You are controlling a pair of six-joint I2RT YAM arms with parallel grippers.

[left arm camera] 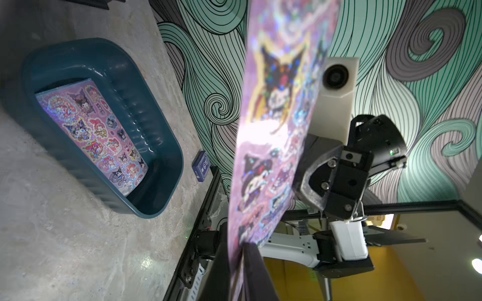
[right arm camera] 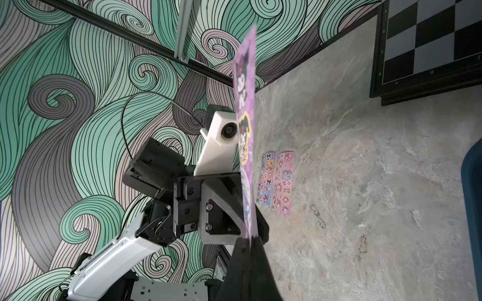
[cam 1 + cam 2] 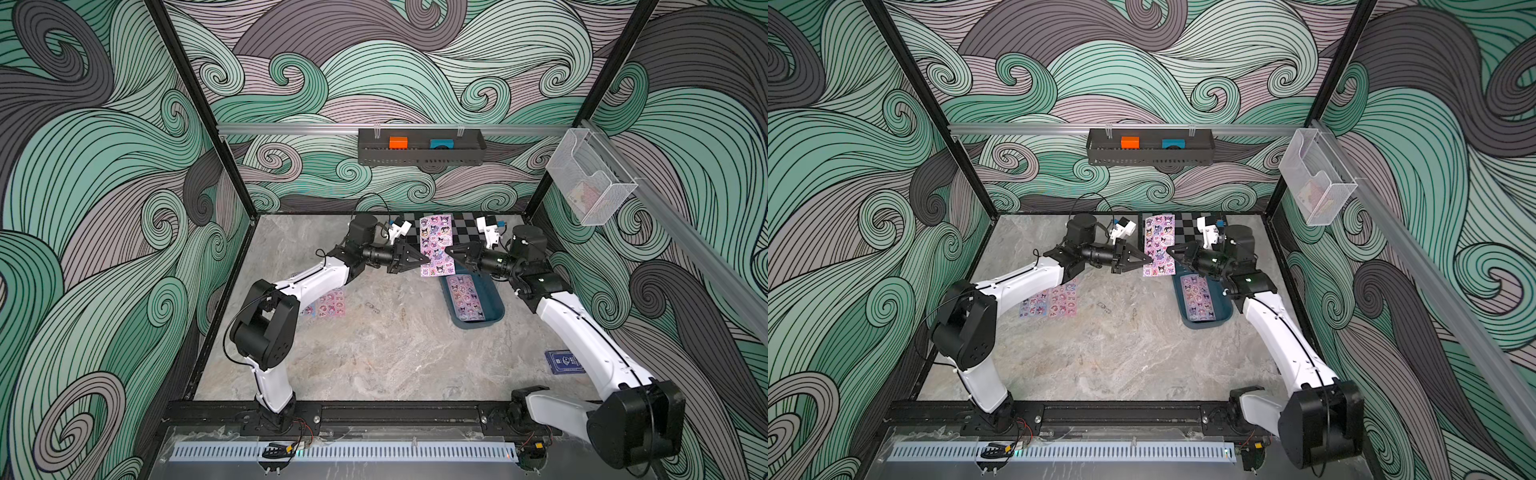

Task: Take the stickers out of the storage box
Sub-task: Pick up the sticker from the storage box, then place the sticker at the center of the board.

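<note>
Walls on three sides carry teal, grey and mauve swirls between black posts. An aluminium rail on the back wall holds a black perforated tray containing an orange block and a blue block. A clear bin hangs on a side wall. The worktop is grey marbled stone, with a chessboard at its far edge.

The storage box holds stickers; loose stickers lie left.
</note>
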